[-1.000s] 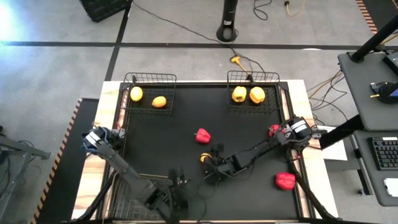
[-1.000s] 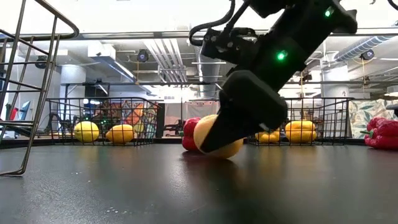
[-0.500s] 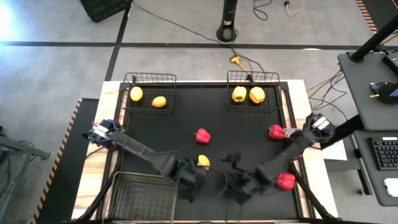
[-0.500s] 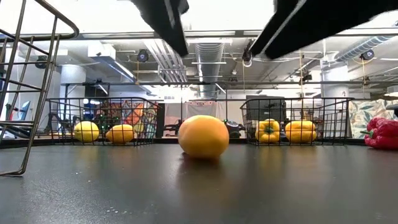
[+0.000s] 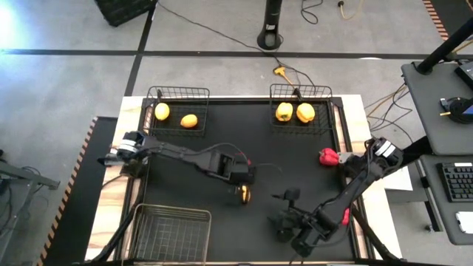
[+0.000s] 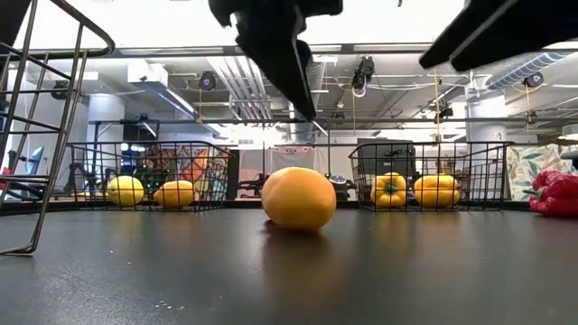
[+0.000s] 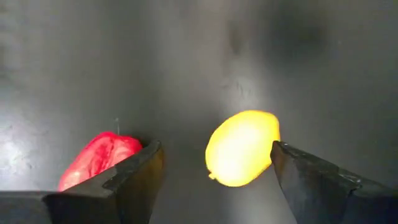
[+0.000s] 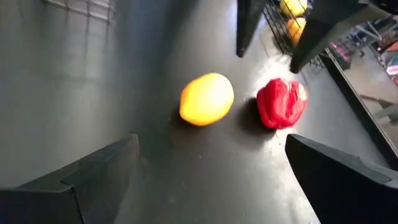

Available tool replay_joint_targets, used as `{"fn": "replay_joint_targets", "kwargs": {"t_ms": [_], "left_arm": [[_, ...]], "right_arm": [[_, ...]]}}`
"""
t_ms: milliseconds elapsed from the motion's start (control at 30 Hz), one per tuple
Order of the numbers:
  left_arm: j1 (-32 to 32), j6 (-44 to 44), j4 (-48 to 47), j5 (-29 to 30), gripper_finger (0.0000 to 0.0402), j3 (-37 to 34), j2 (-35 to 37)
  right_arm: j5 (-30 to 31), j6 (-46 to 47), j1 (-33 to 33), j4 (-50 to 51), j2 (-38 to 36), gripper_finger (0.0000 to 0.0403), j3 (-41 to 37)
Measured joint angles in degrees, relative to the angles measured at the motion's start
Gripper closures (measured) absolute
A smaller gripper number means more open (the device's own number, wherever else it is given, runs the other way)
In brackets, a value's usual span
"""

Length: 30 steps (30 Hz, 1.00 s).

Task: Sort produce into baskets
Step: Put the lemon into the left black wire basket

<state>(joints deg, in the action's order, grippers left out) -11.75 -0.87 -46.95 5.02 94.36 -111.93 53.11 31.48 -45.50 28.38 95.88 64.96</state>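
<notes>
Black tabletop (image 5: 295,155), no legible writing, left pincer (image 7: 214,171) spread over orange fruit (image 7: 241,148), right pincer (image 8: 211,174) open

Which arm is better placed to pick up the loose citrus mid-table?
Left. Its open hand hangs right above the citrus, fingers either side. The right hand sits nearer the table's front edge.

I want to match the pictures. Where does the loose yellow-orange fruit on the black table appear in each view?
High view: the loose fruit lies mid-table, partly hidden under the left gripper.
Low view: centre, resting on the table.
Left wrist view: between that arm's open fingers, right of centre.
Right wrist view: upper middle.
Shared landmark: the red pepper close beside the fruit shows in both wrist views; the high and low views do not show it.
</notes>
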Motion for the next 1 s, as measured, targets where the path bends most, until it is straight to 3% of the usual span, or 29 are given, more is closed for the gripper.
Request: {"fn": "replay_joint_targets", "kwargs": {"t_ms": [233,533,800,1000], "left_arm": [[0.3,-7.6,0.2,-7.1,0.0122,0.2,-4.7],[0.3,-16.4,-0.2,-7.7,0.0122,1.7,-10.6],[0.4,-11.0,-0.7,-8.5,0.0121,3.6,-15.7],[0.2,-13.4,-2.9,-6.2,0.0107,6.2,-19.0]], "right_arm": [[0.0,2.7,1.2,-0.1,-0.2,0.0004,-2.8],[0.5,4.4,2.0,0.0,-0.2,0.0004,-3.3],[1.1,4.7,2.4,0.2,-0.2,0.0004,-3.4],[1.3,4.6,3.0,0.6,-0.2,0.0004,-3.4]]}}
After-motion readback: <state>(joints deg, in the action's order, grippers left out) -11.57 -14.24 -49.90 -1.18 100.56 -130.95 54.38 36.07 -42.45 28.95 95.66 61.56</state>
